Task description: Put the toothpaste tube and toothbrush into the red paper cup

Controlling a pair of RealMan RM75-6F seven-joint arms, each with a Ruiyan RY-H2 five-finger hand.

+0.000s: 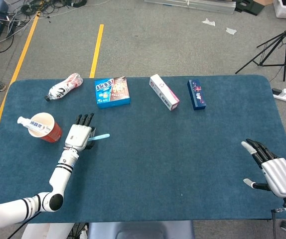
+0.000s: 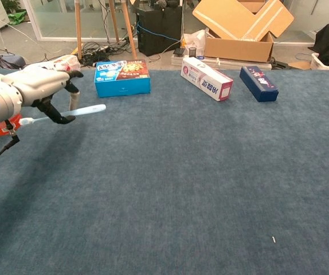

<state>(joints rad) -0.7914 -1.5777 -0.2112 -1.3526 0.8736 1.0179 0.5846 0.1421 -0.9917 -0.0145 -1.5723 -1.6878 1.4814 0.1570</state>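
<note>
A blue-carpeted bench (image 1: 183,149) on grey floor (image 1: 133,45); left robot hand (image 1: 79,135) grips a toothbrush (image 2: 87,110), right robot hand (image 1: 275,172) spread, holding nothing.

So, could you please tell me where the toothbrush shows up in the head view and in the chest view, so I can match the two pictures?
Head view: the toothbrush sits left of centre, held in the left hand, its light blue handle poking out to the right.
Chest view: the toothbrush is at upper left, pinched by the left hand above the table.
Shared landmark: the blue snack box, just beyond it in both.
</note>
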